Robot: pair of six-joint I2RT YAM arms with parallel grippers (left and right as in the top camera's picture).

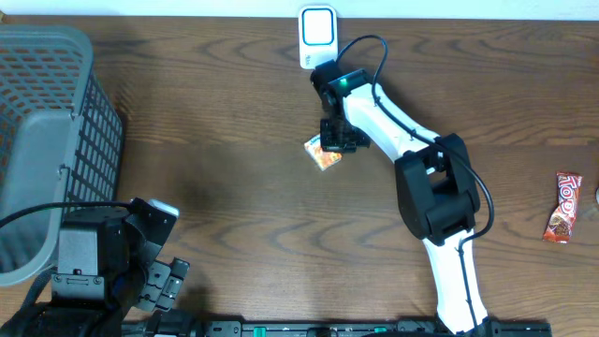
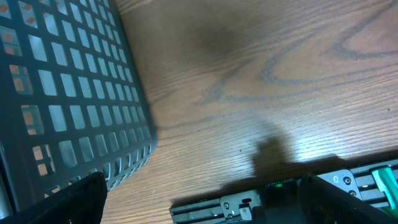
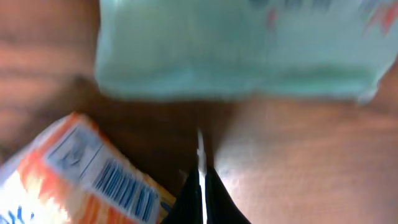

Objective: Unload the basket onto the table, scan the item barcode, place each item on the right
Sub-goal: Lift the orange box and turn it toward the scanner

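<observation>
Wood-grain tabletop (image 1: 234,187) filling the overhead view. Grey mesh basket (image 1: 47,140) against its left edge, from the far-left corner down toward the near edge; in the left wrist view, only the grid wall, close up along the left side.

White right arm (image 1: 412,140) stretched from the near edge diagonally toward the middle of the far edge. Black left arm (image 1: 94,262) folded at the near-left corner, just beside the basket.

White scanner (image 1: 318,36) upright at the middle of the far edge. From the right wrist, not seen; the blurred pale block across the top is a pale green packet, too soft for detail.

Red candy bar (image 1: 563,208) alone near the right edge, well apart from everything else, visible overhead only.

Orange-and-white snack packet (image 1: 323,154), the item for scanning, on the near side of the scanner, partly under the right pincer (image 1: 342,136). Barcode hidden overhead but plain from the right wrist: black bars on a white label, at lower left.

Right pincer closed tight, fingertips (image 3: 214,199) pressed together with a thin white sliver between them. No telling from either view the sliver's source, nor the packet's footing, on the wood or lifted.

Wide-spread left pincer (image 2: 208,196), one dark finger in each lower corner of the left wrist view, gripping nothing, above bare wood and a black rail (image 2: 236,204) along the near edge.
</observation>
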